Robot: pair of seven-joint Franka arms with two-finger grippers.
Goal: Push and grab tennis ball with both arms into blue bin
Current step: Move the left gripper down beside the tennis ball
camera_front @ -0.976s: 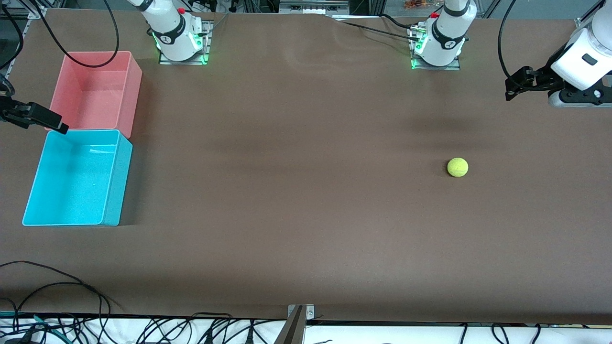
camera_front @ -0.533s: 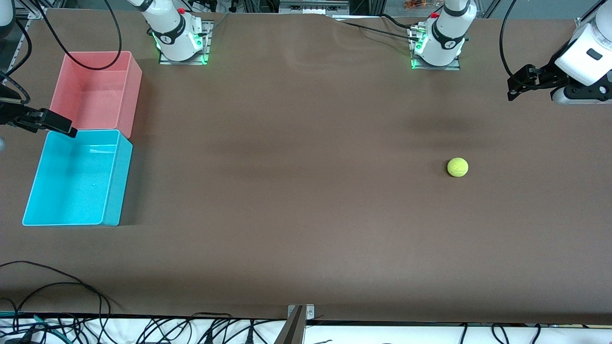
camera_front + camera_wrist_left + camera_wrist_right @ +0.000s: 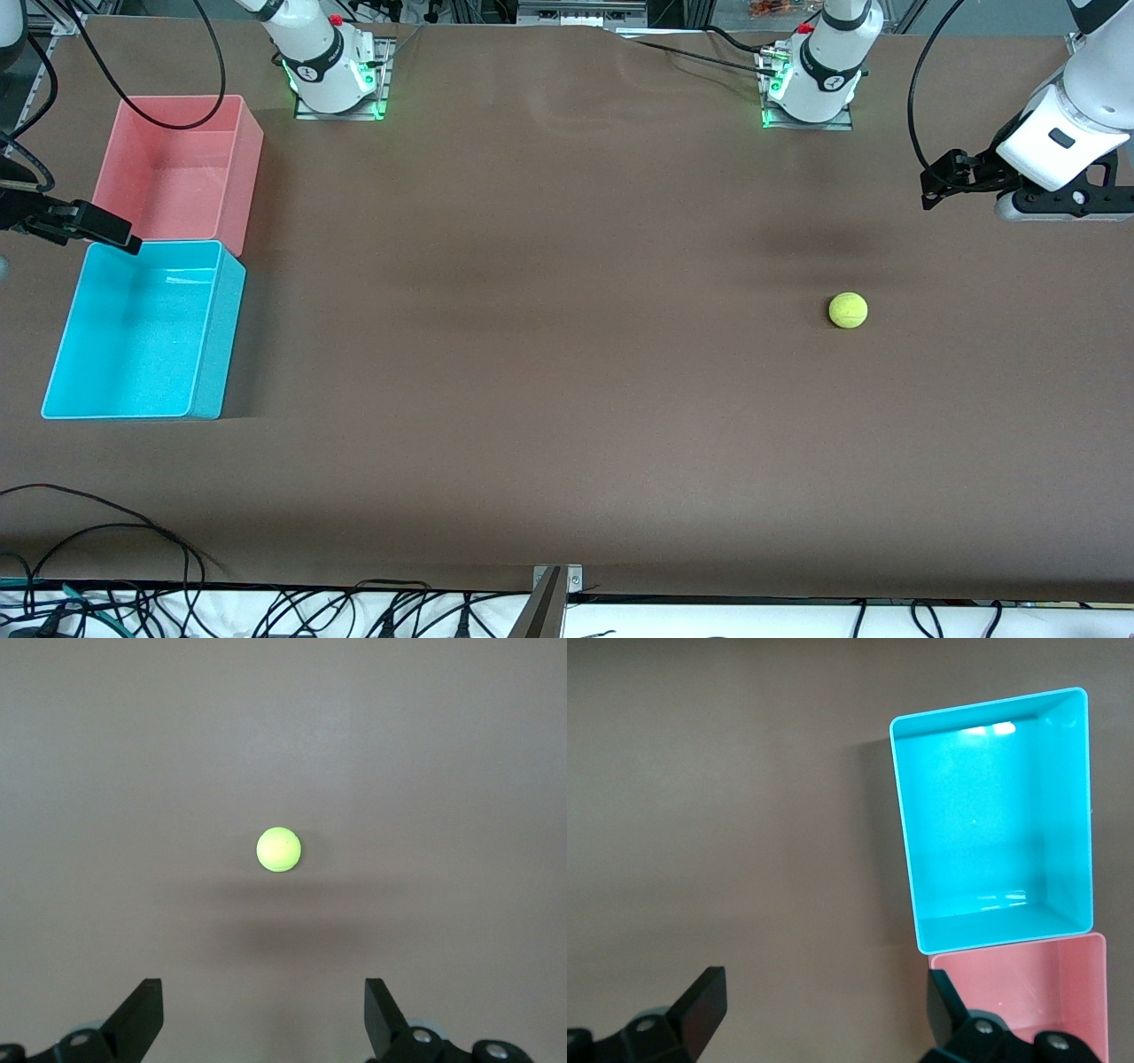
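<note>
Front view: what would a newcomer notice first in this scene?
The yellow-green tennis ball stands out, alone on the brown table toward the left arm's end. At the right arm's end the blue bin touches a pink bin, the blue one nearer the camera. The left gripper hangs open over bare table near the ball; the right gripper, also open, waits at the bins.

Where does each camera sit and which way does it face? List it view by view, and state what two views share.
Front view: high across the table, facing both arm bases; shows the ball, blue bin, pink bin, left tool, right tool.
Left wrist view: on the left arm, looking down at the ball; its open left tool shows.
Right wrist view: on the right arm, looking down at the blue bin and pink bin; its open right tool shows.
Shared: front and left wrist views both show the ball.
</note>
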